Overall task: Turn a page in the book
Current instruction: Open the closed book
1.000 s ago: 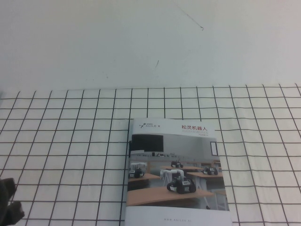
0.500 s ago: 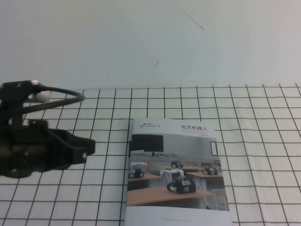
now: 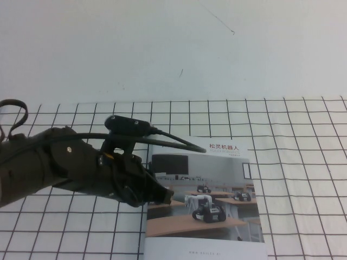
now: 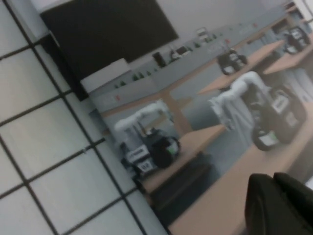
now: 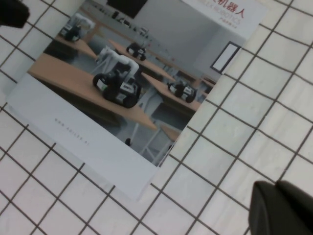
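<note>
The book (image 3: pixel 205 197) lies closed on the checked surface (image 3: pixel 303 162), toward 6 o'clock of the grid, its cover photo facing up — so no page is turned yet. The page (image 5: pixel 142 63) I must lift, the cover leaf, lies flat everywhere I can see.

My left pincer (image 3: pixel 162 196) reaches in from 9 o'clock and hangs over the cover's spine-side edge; its tips are pressed together, and it does not touch the paper.

My right pincer (image 5: pixel 281 208) is clenched on nothing, hovering off the book's free side, out past its 3 o'clock edge.

By my judgement all the work is left: catch the leaf, lift it, swing it over.
</note>
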Controlling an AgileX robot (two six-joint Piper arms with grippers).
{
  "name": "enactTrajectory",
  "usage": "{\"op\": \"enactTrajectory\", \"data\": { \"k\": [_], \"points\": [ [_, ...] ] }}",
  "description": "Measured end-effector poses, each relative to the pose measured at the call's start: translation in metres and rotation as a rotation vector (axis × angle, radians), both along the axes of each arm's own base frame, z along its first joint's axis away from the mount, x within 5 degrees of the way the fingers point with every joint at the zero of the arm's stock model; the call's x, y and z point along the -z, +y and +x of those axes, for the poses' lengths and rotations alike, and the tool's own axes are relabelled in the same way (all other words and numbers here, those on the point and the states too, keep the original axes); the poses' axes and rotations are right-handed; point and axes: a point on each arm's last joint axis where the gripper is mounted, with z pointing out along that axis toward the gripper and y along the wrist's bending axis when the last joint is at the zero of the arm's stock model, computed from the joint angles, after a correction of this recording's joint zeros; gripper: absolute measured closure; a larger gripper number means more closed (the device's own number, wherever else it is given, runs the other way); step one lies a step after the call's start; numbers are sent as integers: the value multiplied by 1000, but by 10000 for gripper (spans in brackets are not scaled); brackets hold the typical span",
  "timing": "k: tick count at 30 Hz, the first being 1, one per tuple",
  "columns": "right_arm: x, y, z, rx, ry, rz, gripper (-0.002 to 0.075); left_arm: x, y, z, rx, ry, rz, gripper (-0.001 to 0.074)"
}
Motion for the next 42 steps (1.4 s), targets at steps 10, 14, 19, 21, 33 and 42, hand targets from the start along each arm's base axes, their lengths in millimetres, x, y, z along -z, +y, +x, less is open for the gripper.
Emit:
{"op": "enactTrajectory", "data": {
  "k": [10, 14, 19, 21, 33, 42],
  "points": [
    [30, 42, 20, -166, 108, 31, 728, 53, -8, 29, -62, 69, 74, 738],
    [46, 64, 23, -244, 176, 11, 728, 71, -9, 31, -62, 117, 99, 738],
    [67, 69, 31, -245, 242, -72, 726, 73, -10, 33, -69, 124, 96, 738],
    [70, 68, 37, -219, 220, -92, 717, 74, -10, 33, -69, 125, 97, 738],
    [100, 80, 74, 12, 199, 62, 296, 75, -10, 36, -120, 128, 76, 738],
    [128, 88, 87, 110, 292, 155, 295, 75, -10, 38, -174, 132, 57, 738]
  ]
}}
